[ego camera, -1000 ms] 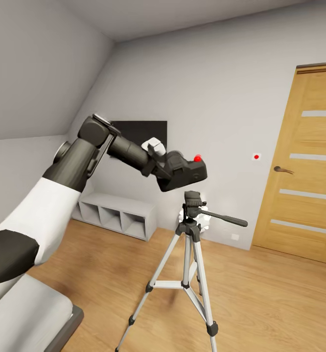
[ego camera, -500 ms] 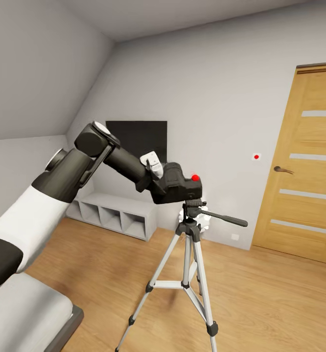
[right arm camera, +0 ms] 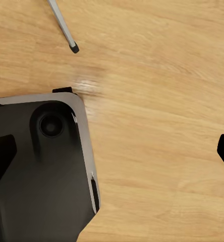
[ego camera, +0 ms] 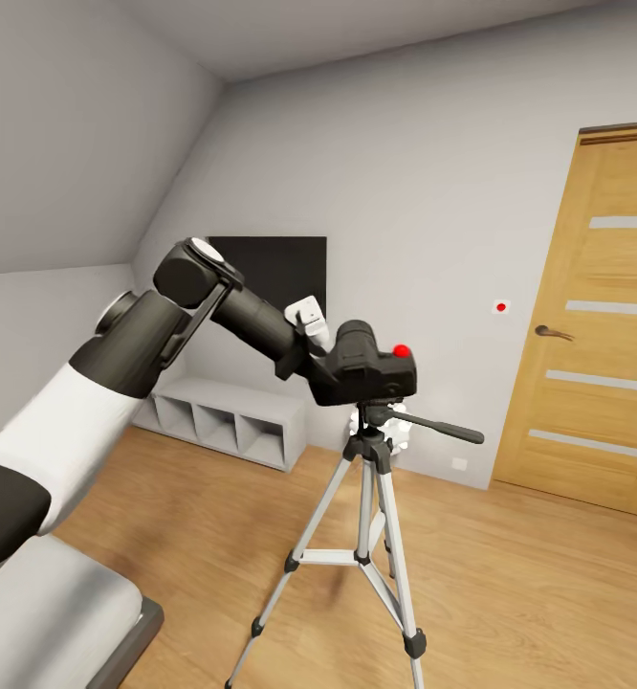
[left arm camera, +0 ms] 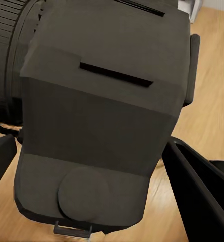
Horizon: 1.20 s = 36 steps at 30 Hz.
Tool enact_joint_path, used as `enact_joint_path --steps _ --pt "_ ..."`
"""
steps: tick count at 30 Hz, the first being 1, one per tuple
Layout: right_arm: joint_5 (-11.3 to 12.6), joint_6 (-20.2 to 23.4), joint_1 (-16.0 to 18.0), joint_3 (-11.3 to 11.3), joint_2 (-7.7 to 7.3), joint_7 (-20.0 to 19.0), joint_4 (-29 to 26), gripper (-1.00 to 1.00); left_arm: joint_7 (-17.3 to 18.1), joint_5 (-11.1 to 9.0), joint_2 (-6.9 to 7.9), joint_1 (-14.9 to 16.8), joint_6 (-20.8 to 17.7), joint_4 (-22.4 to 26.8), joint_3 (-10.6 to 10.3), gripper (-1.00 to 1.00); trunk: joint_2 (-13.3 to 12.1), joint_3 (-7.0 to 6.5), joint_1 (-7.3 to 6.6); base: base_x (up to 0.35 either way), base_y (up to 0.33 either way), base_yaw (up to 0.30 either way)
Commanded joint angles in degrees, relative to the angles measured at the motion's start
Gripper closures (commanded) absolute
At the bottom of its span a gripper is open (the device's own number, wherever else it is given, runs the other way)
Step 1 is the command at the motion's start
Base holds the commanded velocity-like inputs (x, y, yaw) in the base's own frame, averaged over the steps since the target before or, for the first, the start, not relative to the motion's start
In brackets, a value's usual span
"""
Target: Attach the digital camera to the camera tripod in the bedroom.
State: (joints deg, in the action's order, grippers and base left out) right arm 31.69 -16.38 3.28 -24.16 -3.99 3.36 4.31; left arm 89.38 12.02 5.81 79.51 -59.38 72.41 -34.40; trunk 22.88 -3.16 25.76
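Note:
The matte-black digital camera (ego camera: 366,373) with its red button (ego camera: 402,351) sits level right on top of the camera tripod's black head (ego camera: 376,419). My left gripper (ego camera: 320,364) is shut on the camera from its left side. In the left wrist view the camera body (left arm camera: 102,111) bulks between the dark fingers (left arm camera: 200,194). The camera tripod (ego camera: 371,507) stands on the wood floor with its silver legs spread and its pan handle (ego camera: 443,431) pointing right. My right gripper (right arm camera: 112,151) hangs open over the floor, near a tripod foot (right arm camera: 74,49).
A wooden door (ego camera: 596,325) is on the right wall. A low white shelf (ego camera: 228,421) and a black wall TV (ego camera: 271,263) lie behind the arm. The grey bed corner (ego camera: 60,612) is at lower left. My dark base (right arm camera: 41,171) lies below the right gripper.
The left arm has brought the camera down and slightly right, from tilted above the tripod head to level on top of it. The tripod has stayed put.

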Motion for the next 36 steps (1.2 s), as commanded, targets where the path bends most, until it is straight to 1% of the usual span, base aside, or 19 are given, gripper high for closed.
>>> enact_joint_path --steps 1,2,7,11,13,15,19,27,33,36 --pt "0.13 -0.23 0.06 -0.36 0.04 0.06 0.17 -1.00 0.62 0.62 -0.32 0.03 -0.62 -0.01 -0.01 1.00 0.04 0.02 0.02 0.000 0.000 0.000" --pt "0.13 -0.23 0.06 -0.36 0.04 0.06 0.17 -1.00 0.62 0.58 -0.76 0.03 -0.62 -0.12 0.14 1.00 0.04 0.02 0.02 0.000 0.000 0.000" --pt "0.14 -0.23 0.06 -0.36 0.04 0.06 0.17 -1.00 0.62 0.56 -1.65 0.03 -0.62 -0.67 0.41 1.00 0.04 0.02 0.02 0.000 0.000 0.000" --pt "0.14 -0.23 0.06 -0.36 0.04 0.06 0.17 -1.00 0.62 0.55 -2.50 0.10 -0.62 -3.36 1.40 1.00 0.04 0.02 0.02 0.000 0.000 0.000" --pt "0.14 -0.23 0.06 -0.36 0.04 0.06 0.17 -1.00 0.62 0.55 -2.84 0.14 -0.62 -4.03 1.49 1.00 0.04 0.02 0.02 0.000 0.000 0.000" --pt "0.15 -0.23 0.06 -0.36 0.04 0.06 0.17 -1.00 0.62 0.55 -3.57 0.18 -0.62 -4.85 1.53 1.00 0.04 0.02 0.02 0.000 0.000 0.000" --pt "0.14 -0.23 0.06 -0.37 0.04 0.06 0.17 -1.00 0.62 0.55 -3.88 0.28 -0.62 -5.17 1.44 1.00 0.04 0.02 0.02 0.000 0.000 0.000" --pt "0.17 -0.23 0.06 -0.36 0.04 0.06 0.17 -1.00 0.62 0.60 -3.96 0.51 -0.62 -5.88 1.33 1.00 0.04 0.02 0.02 0.000 0.000 0.000" --pt "0.14 -0.23 0.06 -0.36 0.04 0.06 0.17 -1.00 0.62 0.59 -3.98 0.71 -0.62 -10.96 1.35 1.00 0.04 0.02 0.02 0.000 0.000 0.000" --pt "0.14 -0.23 0.06 -0.36 0.04 0.06 0.17 -1.00 0.62 0.62 -3.97 0.76 -0.62 -12.11 1.35 1.00 0.04 0.02 0.02 0.000 0.000 0.000"
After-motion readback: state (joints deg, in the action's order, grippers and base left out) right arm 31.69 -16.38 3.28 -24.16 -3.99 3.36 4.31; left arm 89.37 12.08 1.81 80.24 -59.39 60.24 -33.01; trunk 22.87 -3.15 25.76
